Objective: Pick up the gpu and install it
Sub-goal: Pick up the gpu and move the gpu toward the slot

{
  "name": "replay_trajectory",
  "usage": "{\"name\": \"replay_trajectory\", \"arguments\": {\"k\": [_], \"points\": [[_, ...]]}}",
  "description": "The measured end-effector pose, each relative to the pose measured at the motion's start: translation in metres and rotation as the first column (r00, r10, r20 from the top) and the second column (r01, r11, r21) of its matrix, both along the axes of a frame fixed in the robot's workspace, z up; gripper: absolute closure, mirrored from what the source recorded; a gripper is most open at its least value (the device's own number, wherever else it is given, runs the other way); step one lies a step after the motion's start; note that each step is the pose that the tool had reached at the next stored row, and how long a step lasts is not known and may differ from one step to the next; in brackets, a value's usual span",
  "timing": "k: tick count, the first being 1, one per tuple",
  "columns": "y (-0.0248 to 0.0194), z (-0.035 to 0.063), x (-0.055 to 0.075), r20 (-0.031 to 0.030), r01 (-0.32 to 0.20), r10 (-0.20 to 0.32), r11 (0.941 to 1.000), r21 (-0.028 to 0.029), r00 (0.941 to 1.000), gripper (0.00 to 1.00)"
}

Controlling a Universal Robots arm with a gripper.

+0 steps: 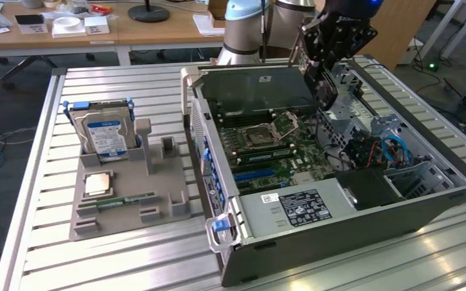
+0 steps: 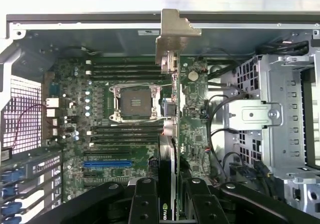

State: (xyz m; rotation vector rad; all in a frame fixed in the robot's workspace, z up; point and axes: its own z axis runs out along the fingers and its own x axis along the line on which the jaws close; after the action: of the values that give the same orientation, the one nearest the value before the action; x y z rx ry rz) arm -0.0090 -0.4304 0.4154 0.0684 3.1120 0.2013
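Tool (image 2: 172, 201) gripping one gpu (image 2: 169, 144), over one open computer case (image 1: 338, 239), one hard drive (image 1: 103, 134) beside

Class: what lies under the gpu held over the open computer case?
The green motherboard, its processor socket off to one side. The strip directly beneath the gpu is covered by the card itself.

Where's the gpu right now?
The gpu is held edge-on in the gripper, above the motherboard in the open computer case, to the exterior view's right of the processor socket.

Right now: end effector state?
End effector: closed on the gpu.
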Motion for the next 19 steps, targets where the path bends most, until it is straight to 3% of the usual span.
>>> {"name": "replay_trajectory", "arguments": {"k": [19], "points": [[0.0002, 0.0000, 0.037, 0.0000, 0.000, 0.000, 1.0000, 0.0005, 1.0000, 0.74]]}}
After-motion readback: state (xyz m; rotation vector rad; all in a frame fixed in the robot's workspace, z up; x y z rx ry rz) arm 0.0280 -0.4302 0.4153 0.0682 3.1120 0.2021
